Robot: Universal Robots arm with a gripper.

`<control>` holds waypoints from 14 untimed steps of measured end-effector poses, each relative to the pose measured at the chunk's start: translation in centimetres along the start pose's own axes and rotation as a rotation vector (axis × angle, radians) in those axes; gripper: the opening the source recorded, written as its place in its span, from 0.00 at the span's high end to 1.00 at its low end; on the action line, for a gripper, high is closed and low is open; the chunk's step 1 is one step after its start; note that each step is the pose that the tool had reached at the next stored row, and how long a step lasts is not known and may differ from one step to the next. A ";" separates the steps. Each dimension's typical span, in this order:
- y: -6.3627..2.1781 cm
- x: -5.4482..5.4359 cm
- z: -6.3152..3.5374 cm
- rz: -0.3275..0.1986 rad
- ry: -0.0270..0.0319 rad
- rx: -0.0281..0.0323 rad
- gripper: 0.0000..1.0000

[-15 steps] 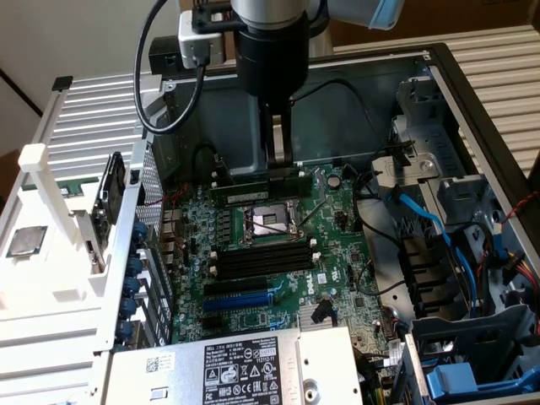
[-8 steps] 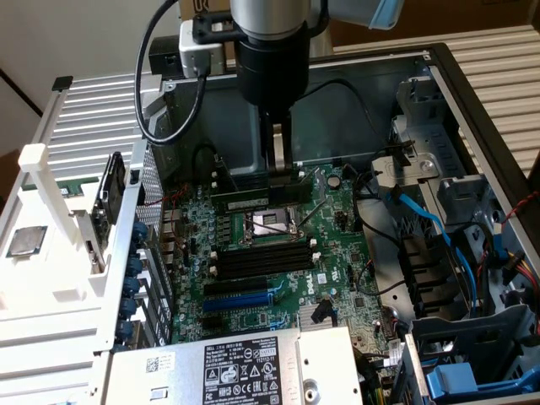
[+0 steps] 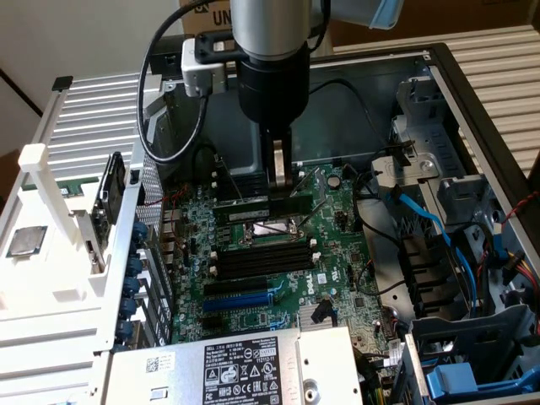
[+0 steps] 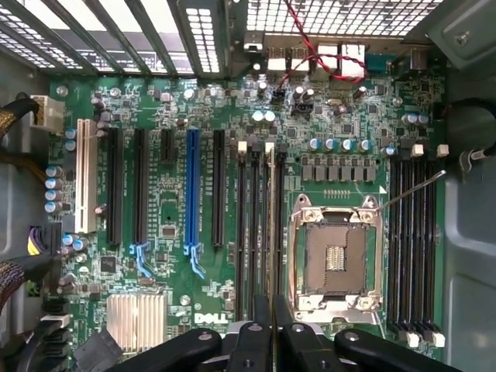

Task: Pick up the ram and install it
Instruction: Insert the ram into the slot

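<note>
Nearest in the exterior view, the labelled power supply (image 3: 245,367) is seen. Beyond it, the blue expansion slot (image 3: 240,299) and the black memory slots (image 3: 261,257) are laid across the Dell motherboard (image 3: 333,253). Above the memory slots on the near side of the open processor socket (image 3: 270,229), the ram (image 3: 245,207) is held on edge, parallel to the slots, apparently so that its contacts can be lined up with one. It is pinched at mid-length by the gripper (image 3: 283,187), whose fingers are nearly pressed together on the thin board. Whether a slot is touched cannot be told.

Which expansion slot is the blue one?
The blue slot, flanked by black slots; the others are black, bar one white slot at the row's end.
</note>
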State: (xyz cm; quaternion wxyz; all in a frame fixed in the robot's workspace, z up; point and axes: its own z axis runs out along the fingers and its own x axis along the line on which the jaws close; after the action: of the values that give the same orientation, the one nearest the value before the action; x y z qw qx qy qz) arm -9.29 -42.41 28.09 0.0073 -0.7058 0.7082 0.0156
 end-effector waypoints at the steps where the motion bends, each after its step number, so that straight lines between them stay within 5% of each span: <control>1: 0.00 0.0 0.32 0.001 0.0002 -0.0001 0.87; 14: 0.25 0.9 1.99 0.001 -0.0028 0.0007 0.87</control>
State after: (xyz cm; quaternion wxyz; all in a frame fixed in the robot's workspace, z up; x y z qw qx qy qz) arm -9.56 -43.22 26.08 0.0085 -0.7053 0.7087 0.0163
